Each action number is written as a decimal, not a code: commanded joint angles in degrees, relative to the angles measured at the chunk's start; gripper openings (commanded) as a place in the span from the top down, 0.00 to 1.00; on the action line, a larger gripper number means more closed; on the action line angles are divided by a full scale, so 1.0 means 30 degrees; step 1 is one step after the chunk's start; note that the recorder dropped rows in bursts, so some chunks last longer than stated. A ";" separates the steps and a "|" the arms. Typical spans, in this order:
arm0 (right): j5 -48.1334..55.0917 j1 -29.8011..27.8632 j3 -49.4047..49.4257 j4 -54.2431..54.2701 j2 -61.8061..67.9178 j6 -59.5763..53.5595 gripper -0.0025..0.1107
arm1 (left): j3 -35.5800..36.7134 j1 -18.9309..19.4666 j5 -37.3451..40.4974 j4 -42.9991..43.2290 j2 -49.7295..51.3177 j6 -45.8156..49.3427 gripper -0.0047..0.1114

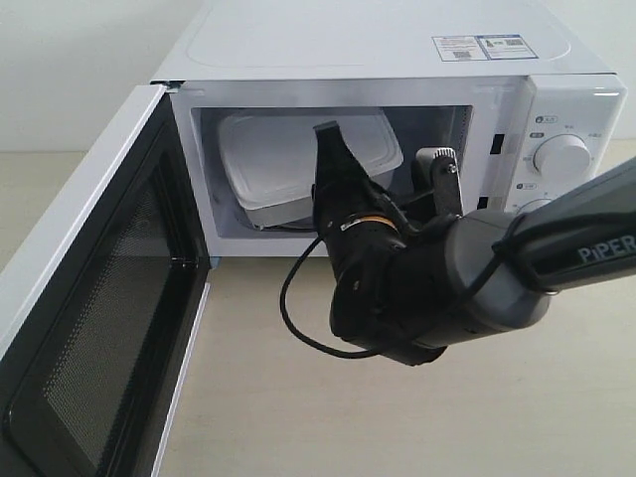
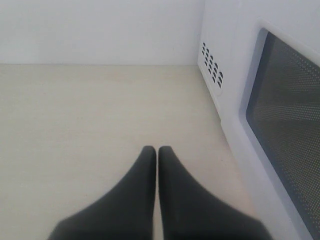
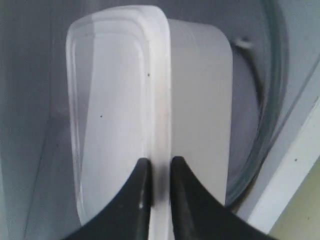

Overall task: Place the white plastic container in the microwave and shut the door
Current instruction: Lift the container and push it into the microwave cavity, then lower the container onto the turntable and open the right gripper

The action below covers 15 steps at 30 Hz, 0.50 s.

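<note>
The right arm (image 1: 556,248) reaches in from the side with its dark wrist (image 1: 397,288) bent, and a black cable (image 1: 298,318) loops beneath it. The right hand (image 3: 160,162) has its two black fingers (image 3: 135,200) clamped, a narrow gap between them, on the rim of the white plastic container (image 3: 115,100), which stands out ahead of the fingertips. The left hand (image 2: 157,150) points forward and down, tips pressed together, holding nothing

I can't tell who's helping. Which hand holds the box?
The right hand: it pinches the box by its rim inside the microwave. The left hand is shut on nothing.
</note>
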 commanded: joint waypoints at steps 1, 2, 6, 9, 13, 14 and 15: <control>-0.1012 -0.0336 -0.0198 -0.0087 -0.0051 -0.0245 0.98 | 0.0064 0.0056 0.0003 -0.0030 -0.0044 -0.0015 0.93; -0.0818 -0.0438 -0.0198 -0.0125 -0.0051 -0.0422 0.98 | 0.0064 0.0056 0.0003 -0.0030 -0.0044 -0.0015 0.93; -0.0449 -0.0752 -0.0198 -0.0134 -0.0018 -0.0493 0.98 | 0.0064 0.0056 0.0003 -0.0030 -0.0044 -0.0015 0.93; -0.0555 -0.0831 -0.0198 -0.0170 -0.0018 -0.0493 0.98 | 0.0064 0.0056 0.0003 -0.0030 -0.0044 -0.0015 0.93; -0.0555 -0.0831 -0.0198 -0.0170 -0.0018 -0.0493 0.98 | 0.0064 0.0056 0.0003 -0.0030 -0.0044 -0.0015 0.93; -0.0565 -0.0831 -0.0198 -0.0170 -0.0018 -0.0493 0.98 | 0.0064 0.0056 0.0003 -0.0030 -0.0044 -0.0015 0.93; -0.0512 -0.0956 -0.0198 -0.0254 -0.0018 -0.0493 0.98 | 0.0064 0.0056 0.0003 -0.0030 -0.0044 -0.0015 0.93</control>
